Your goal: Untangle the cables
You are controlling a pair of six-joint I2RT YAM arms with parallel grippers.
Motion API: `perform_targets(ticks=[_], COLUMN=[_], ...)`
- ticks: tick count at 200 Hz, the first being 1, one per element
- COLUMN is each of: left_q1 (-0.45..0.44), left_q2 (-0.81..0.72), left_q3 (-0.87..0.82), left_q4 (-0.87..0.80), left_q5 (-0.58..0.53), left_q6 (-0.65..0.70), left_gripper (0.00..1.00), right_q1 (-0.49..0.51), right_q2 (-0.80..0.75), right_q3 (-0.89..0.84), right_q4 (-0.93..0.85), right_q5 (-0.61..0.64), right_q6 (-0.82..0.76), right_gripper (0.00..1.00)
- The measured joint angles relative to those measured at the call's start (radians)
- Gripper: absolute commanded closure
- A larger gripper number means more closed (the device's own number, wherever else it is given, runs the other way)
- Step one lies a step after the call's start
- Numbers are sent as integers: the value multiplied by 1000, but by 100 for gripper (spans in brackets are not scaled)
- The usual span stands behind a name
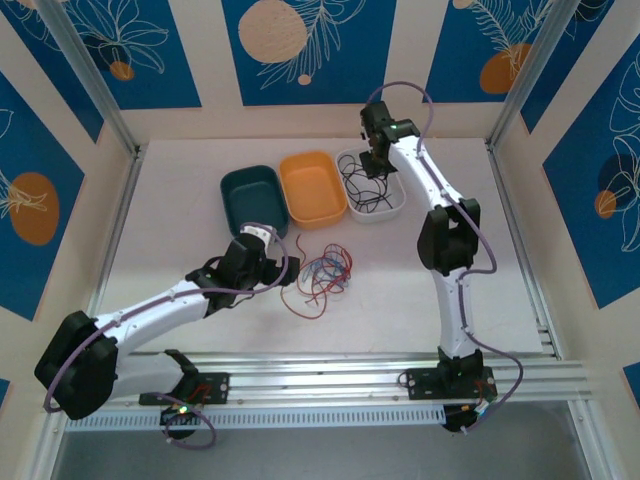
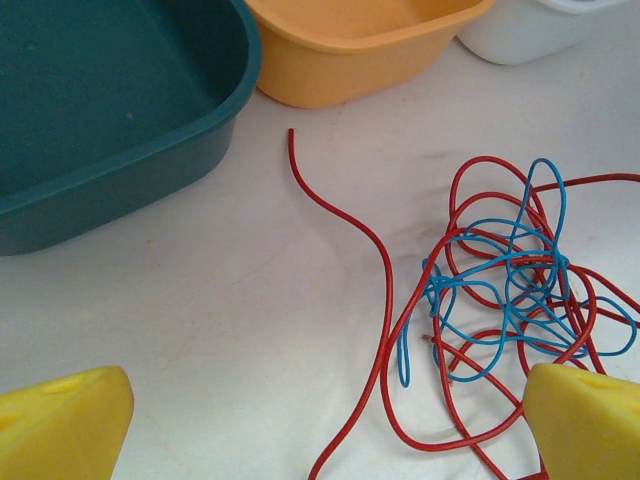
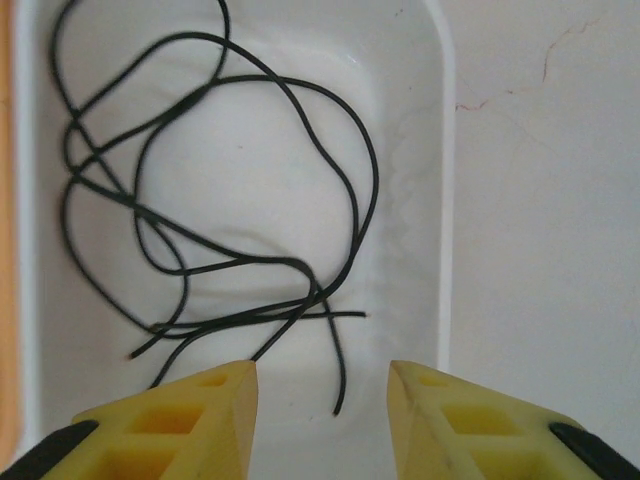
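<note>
Red and blue cables (image 2: 510,290) lie tangled on the table (image 1: 170,210), just in front of the orange bin (image 1: 313,160). The left gripper (image 2: 330,410) hovers by them, jaws wide and empty. Right of that bin, black cables (image 3: 200,200) lie in a white bin (image 3: 442,150) under the right gripper (image 3: 322,400), whose jaws are partly apart and hold nothing.

1. Cables (image 2: 515,270) on the table (image 1: 180,220) — red strands tangled with bright blue ones.
2. Black cable (image 3: 240,263) in the white bin (image 3: 445,200).
3. Teal bin (image 2: 120,170) and orange bin (image 2: 350,70), both plain.
4. Left fingers (image 2: 60,425) and right fingers (image 3: 190,420) — yellow, the right ones black at the base.
5. Table: white, faintly marked.
6. Walls (image 1: 330,40): cream, with blue panels bearing white line-drawn leaves and orange discs.
7. Arms (image 1: 150,310): white links, black joints, purple hoses (image 1: 495,262).
</note>
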Motion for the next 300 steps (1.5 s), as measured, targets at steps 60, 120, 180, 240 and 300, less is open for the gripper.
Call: perform_targets(ticks=[60, 120, 180, 240, 300], left_q1=[0, 0, 0, 0, 0], left_q2=[0, 0, 18, 32, 35], left_q3=[0, 0, 0, 0, 13], left_q4=[3, 3, 4, 26, 24], left_q5=[3, 3, 15, 29, 29], left_q6=[-12, -23, -27, -28, -45], left_gripper=[0, 0, 0, 0, 0], right_q1=[-37, -41, -74, -98, -56], right_q2=[-61, 69, 171, 168, -66], right_q3=[-134, -72, 53, 80, -156], right_q4=[56, 59, 43, 45, 67], right_q5=[-244, -283, -209, -178, -195], right_q6=[116, 173, 224, 264, 298], right_gripper=[85, 91, 93, 91, 63])
